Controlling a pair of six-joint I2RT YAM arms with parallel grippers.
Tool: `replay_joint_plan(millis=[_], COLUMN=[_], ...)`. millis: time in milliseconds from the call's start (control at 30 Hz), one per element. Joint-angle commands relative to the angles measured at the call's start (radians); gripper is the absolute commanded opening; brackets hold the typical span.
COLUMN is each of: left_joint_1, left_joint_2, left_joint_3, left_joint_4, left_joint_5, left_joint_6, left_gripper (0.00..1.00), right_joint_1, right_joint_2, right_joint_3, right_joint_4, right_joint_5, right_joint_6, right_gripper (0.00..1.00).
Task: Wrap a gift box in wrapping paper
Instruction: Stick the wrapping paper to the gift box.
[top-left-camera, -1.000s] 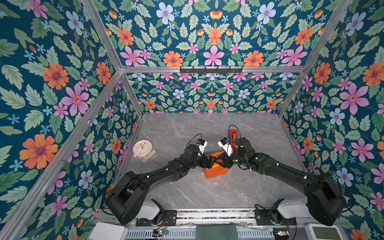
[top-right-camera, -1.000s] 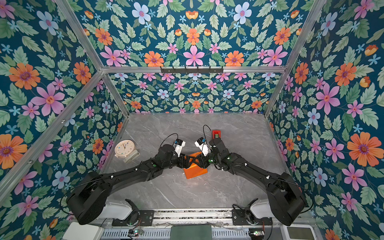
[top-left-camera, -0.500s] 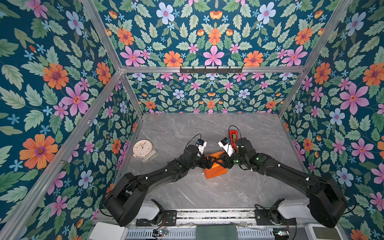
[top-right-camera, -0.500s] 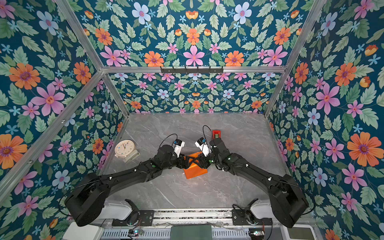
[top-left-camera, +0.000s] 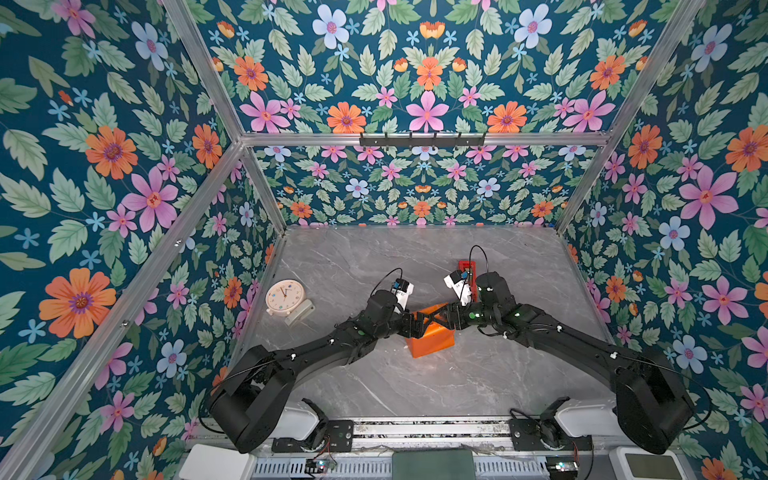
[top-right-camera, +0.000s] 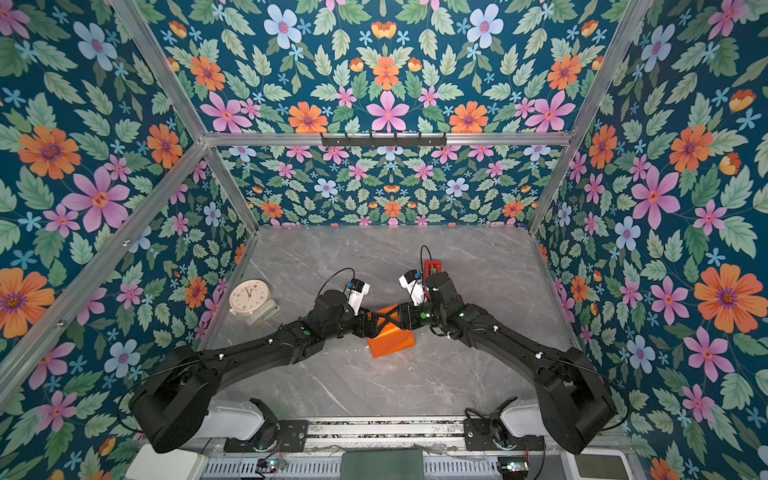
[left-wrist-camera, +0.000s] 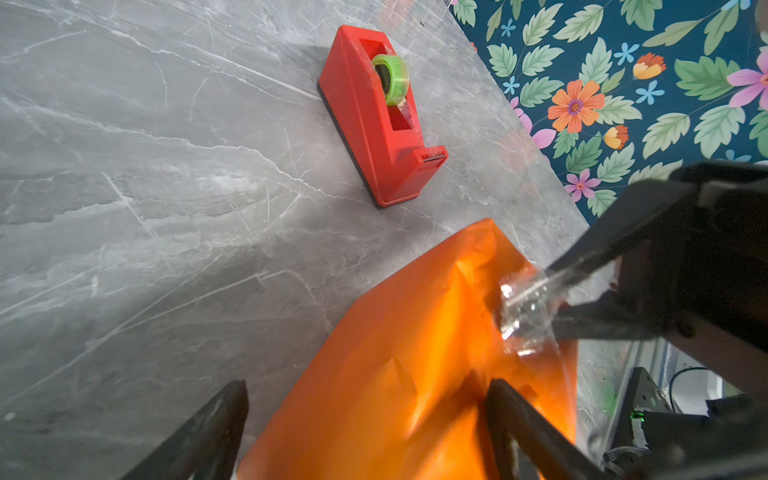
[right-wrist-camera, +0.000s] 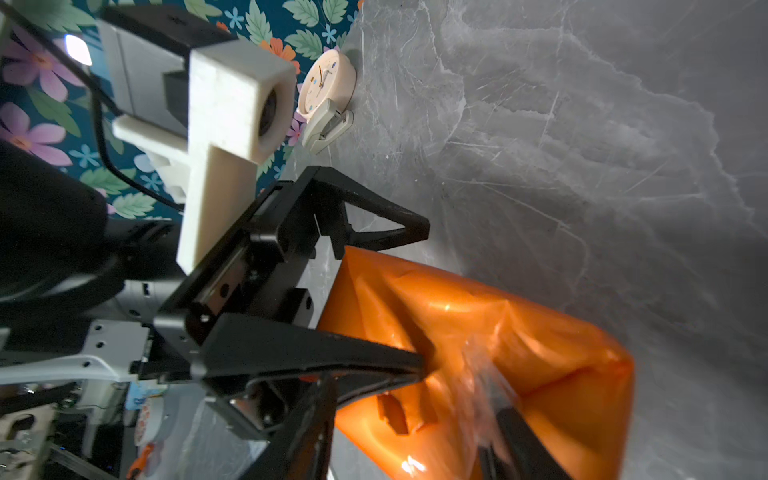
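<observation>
Orange wrapping paper (top-left-camera: 430, 340), left gripper (left-wrist-camera: 368, 386) wide open astride its edge — right gripper (left-wrist-camera: 548, 295) half-open above, tape (left-wrist-camera: 523, 307) clinging

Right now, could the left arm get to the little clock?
Probably yes. The clock stands on the left arm's own side, with only bare table between it and the left gripper, whose jaws stand open at the orange paper, gripping nothing.

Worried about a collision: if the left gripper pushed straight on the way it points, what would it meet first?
The wrapping paper, which lies between the fingers of the open left gripper. Beyond it, probably the right gripper with clear tape at its tips, though depth is unclear.
</observation>
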Motion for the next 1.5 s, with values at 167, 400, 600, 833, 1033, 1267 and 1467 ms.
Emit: replay_joint_plan(millis=[167, 400, 600, 833, 1033, 1267, 1467], left_joint_1=[0.000, 0.001, 0.001, 0.000, 0.000, 0.000, 0.000], left_joint_2=[0.006, 0.007, 0.015, 0.013, 0.003, 0.007, 0.009], left_joint_3=[-0.006, -0.005, -0.003, -0.006, -0.017, -0.023, -0.027], left_joint_4=[-0.071, -0.071, -0.071, -0.067, -0.035, -0.019, -0.018], left_joint_5=[-0.013, -0.014, -0.011, -0.009, 0.003, 0.008, 0.001], left_joint_6=[0.019, 0.021, 0.021, 0.021, 0.012, 0.008, 0.014], left_gripper=[0.91, 0.91, 0.91, 0.91, 0.91, 0.91, 0.91], right_joint_1=[0.001, 0.001, 0.001, 0.000, 0.001, -0.001, -0.001], right_joint_2=[-0.030, -0.009, 0.030, 0.051, 0.054, 0.042, 0.007], right_joint_3=[-0.004, 0.002, 0.012, 0.021, 0.006, 0.033, 0.056], right_joint_4=[0.037, 0.056, 0.086, 0.018, -0.026, -0.041, -0.011], right_joint_5=[-0.049, -0.055, -0.069, -0.037, -0.022, -0.050, -0.088], right_joint_6=[0.154, 0.159, 0.152, 0.039, -0.051, -0.032, 0.043], right_gripper=[0.54, 0.54, 0.54, 0.54, 0.54, 0.52, 0.52])
